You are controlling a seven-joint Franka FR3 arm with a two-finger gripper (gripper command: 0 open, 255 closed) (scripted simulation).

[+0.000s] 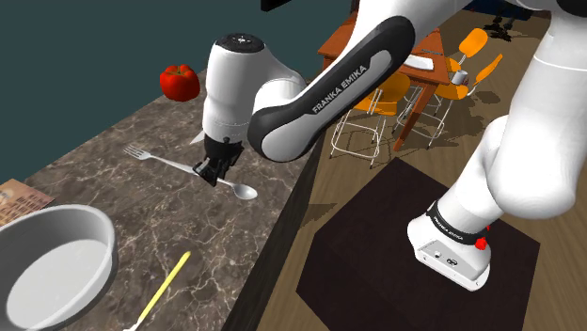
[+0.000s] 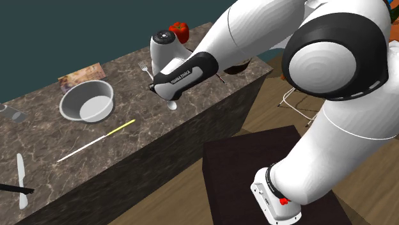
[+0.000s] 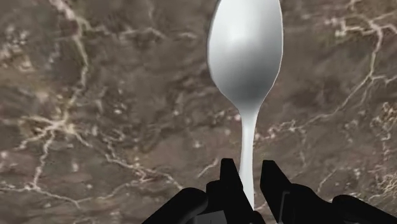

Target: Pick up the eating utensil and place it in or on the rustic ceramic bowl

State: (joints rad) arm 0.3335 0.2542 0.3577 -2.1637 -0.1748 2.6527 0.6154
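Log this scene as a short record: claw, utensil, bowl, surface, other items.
claw: shut on the spoon's handle, over the counter
spoon: pale grey, its scoop end pointing away from the claw
bowl: grey, nothing inside
counter: brown marbled stone
fork: lies beside the claw
red vegetable: at the counter's back edge
yellow-handled utensil: lies near the bowl
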